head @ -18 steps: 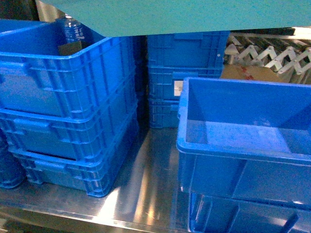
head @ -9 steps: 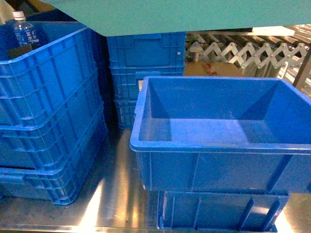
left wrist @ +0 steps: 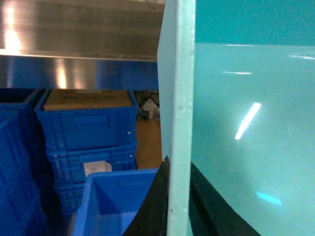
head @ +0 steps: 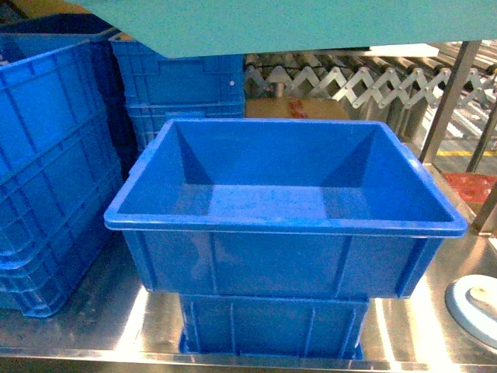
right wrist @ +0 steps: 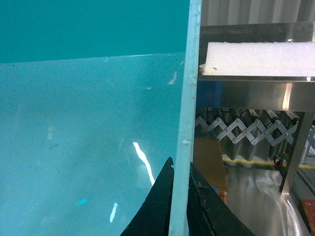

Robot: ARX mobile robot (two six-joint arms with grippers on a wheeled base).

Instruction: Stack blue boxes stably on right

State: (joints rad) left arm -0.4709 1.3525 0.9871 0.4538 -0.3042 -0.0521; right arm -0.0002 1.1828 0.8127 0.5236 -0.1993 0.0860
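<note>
both grippers, left [left wrist: 178,196] and right [right wrist: 178,196], clamp the turquoise bin's [head: 311,23] rim

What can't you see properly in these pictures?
- Turquoise bin: head view's top edge cuts off everything but its underside.
- Left gripper and right gripper: each wrist view shows only dark fingers clamping the bin's rim.
- Bottom crate: the smooth blue tub on it hides its inside.
- White round object: cut by the head view's right edge.

Glare-streaked steel table [head: 233,322], accordion conveyor [head: 365,81] behind.
</note>
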